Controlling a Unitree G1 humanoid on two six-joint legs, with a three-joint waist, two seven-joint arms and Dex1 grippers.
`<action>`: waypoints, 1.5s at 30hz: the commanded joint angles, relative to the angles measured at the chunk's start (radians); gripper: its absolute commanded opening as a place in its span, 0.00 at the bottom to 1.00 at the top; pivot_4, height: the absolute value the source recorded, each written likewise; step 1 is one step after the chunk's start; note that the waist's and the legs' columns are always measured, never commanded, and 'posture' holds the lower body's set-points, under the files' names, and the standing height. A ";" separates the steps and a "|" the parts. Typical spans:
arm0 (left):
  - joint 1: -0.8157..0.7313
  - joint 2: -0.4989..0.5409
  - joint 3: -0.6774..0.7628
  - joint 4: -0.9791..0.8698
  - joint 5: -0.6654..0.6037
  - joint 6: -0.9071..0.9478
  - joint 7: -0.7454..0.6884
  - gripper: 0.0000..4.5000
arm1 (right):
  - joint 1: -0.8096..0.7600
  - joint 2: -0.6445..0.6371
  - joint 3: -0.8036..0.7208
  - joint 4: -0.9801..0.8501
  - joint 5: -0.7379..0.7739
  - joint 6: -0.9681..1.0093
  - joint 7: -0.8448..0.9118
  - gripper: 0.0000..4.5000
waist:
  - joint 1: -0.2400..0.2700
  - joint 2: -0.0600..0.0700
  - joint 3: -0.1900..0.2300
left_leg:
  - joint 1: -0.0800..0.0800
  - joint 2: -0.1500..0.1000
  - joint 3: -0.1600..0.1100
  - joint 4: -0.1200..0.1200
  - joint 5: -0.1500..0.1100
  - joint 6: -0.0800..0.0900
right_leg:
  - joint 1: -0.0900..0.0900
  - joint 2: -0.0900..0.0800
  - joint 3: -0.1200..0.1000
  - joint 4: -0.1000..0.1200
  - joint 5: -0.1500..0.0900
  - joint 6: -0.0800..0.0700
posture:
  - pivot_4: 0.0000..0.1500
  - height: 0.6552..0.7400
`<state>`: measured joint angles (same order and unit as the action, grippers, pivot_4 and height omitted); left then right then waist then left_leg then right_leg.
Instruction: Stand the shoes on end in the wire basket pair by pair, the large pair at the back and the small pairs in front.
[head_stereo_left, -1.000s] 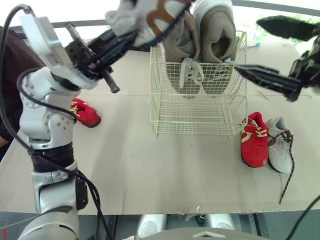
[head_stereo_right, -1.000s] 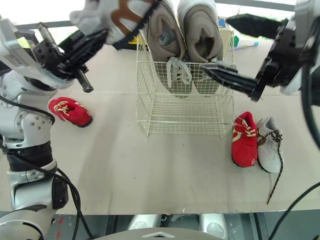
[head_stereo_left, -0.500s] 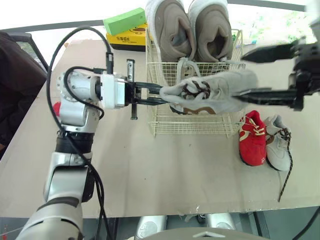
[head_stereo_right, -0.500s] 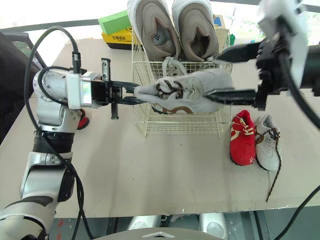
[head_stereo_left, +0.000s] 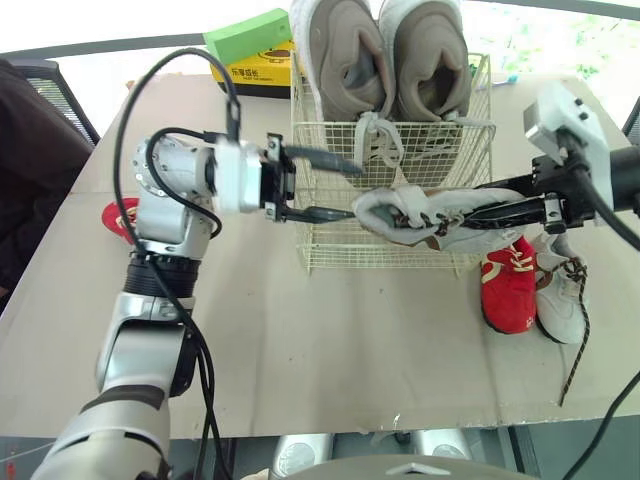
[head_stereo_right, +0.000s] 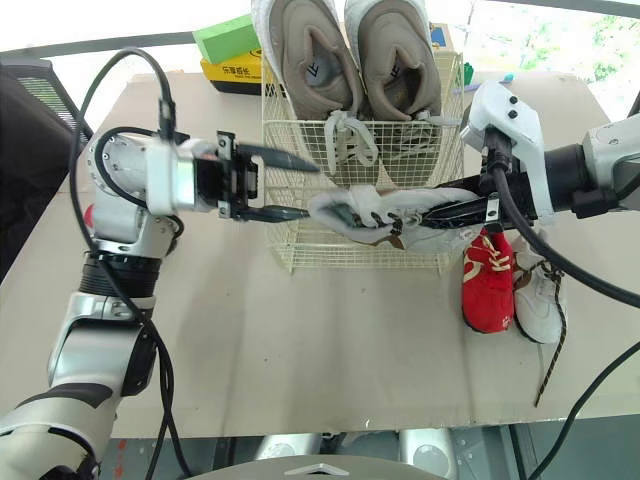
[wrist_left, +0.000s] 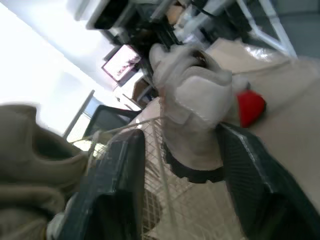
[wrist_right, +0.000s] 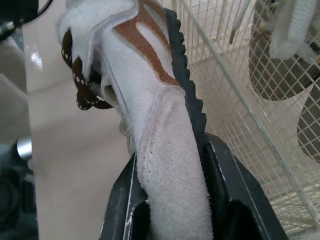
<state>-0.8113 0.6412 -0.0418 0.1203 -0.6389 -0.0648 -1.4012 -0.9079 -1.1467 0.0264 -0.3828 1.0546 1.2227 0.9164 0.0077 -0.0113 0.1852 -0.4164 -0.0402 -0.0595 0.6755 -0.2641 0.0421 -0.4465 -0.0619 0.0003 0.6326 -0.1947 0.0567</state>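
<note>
Gripping one end of a pale shoe with brown trim, the right claw holds it sideways in the air across the front of the wire basket. The left claw is open, fingers spread just short of the shoe's other end. A large tan pair stands on end at the basket's back. A red shoe and a white shoe lie on the worktop.

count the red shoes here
2: one small red shoe right of the white wire basket, beside a white shoe; the other red shoe left of it, mostly hidden behind the left arm.
</note>
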 joint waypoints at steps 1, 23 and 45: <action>0.106 0.095 0.149 -0.116 -0.394 0.609 0.319 0.84 | 0.092 0.087 -0.195 0.018 0.188 0.089 -0.171 0.08 | -0.008 0.000 0.000 | 0.001 0.000 0.000 0.000 0.000 0.000 | 0.000 0.000 0.000 0.002 0.000 0.000 | 1.00 1.00; 0.353 -0.299 0.130 -0.383 -0.656 0.863 0.854 0.38 | 0.465 0.326 -0.227 -0.261 0.771 -0.366 -1.014 0.07 | 0.003 -0.001 -0.001 | 0.019 0.004 0.011 0.009 0.001 0.000 | 0.015 0.009 0.014 0.009 0.000 -0.008 | 1.00 1.00; 0.244 -0.335 0.138 -0.292 -0.478 0.832 0.835 0.52 | 0.496 0.327 -0.193 -0.309 0.733 -0.475 -0.996 0.07 | 0.004 -0.001 -0.001 | 0.019 0.007 0.012 0.009 0.000 0.001 | 0.015 0.010 0.016 0.007 0.000 -0.008 | 1.00 1.00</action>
<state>-0.5420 0.3125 0.0714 -0.1811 -1.1641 0.8155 -0.5950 -0.3884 -0.8125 -0.1698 -0.6235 1.7380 0.7587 -0.0988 0.0122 -0.0123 0.1843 -0.3976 -0.0336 -0.0469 0.6844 -0.2640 0.0431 -0.4319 -0.0520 0.0161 0.6395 -0.1952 0.0487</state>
